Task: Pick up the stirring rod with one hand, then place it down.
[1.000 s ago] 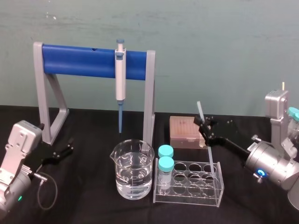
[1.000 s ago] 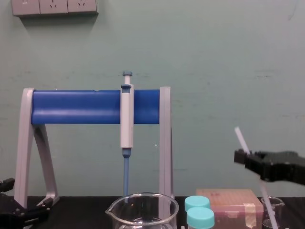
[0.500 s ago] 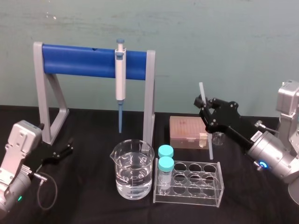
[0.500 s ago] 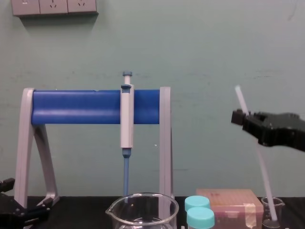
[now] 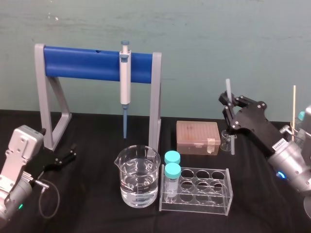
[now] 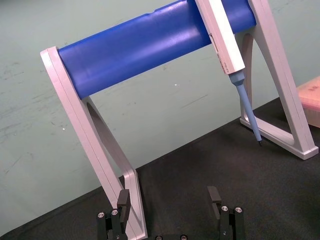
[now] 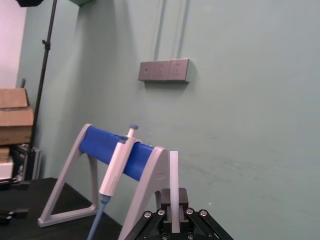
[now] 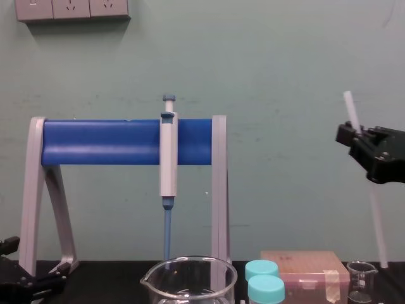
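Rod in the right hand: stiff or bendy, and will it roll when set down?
Likely stiff: the rod hangs straight below the right hand, no sag. Probably light, since a pinch near its top carries it. Thin and seemingly round, so apt to roll on the flat table; possibly brittle.

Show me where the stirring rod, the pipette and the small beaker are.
stirring rod [image 8: 375, 221], chest view, on its lower shaft.
pipette [image 8: 168, 158], chest view, on its white body.
small beaker [image 8: 361, 282], chest view, on its glass wall.
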`<state>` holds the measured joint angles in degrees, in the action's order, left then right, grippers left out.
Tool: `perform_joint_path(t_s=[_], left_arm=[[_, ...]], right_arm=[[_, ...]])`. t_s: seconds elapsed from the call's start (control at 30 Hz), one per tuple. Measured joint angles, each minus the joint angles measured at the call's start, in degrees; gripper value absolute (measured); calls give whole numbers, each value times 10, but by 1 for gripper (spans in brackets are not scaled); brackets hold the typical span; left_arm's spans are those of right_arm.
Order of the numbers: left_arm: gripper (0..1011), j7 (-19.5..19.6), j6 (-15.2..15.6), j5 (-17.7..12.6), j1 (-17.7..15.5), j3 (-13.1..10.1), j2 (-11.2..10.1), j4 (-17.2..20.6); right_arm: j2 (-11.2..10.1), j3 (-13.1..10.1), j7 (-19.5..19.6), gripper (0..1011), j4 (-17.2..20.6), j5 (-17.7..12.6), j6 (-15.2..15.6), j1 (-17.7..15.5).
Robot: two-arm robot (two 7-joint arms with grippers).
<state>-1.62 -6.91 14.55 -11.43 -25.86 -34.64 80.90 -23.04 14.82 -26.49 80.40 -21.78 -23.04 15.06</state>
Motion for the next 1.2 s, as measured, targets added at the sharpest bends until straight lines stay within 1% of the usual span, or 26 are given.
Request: perform_joint_path(t_s=[0.03,0.07,0.13,0.27,0.47,0.67,1.2], left_arm=[[1000,0,0,0,0,0,0,0],[1000,0,0,0,0,0,0,0],[1000,0,0,0,0,0,0,0],[1000,0,0,0,0,0,0,0],[1000,0,0,0,0,0,0,0],[1000,0,0,0,0,0,0,0],[1000,0,0,0,0,0,0,0]], right_arm=[[2,-5,0,72,-3,1,-11,-4],[2,-5,0,72,-3,1,-11,-4],[3,-12,-3,72,-9,0,-26,-13],[5,-21,-14,72,-14,-7,-35,-23],[9,-32,-23,72,-17,-20,-33,-36],[15,-43,-21,72,-12,-18,-21,-45],[14,-41,-21,72,-12,-18,-21,-44]])
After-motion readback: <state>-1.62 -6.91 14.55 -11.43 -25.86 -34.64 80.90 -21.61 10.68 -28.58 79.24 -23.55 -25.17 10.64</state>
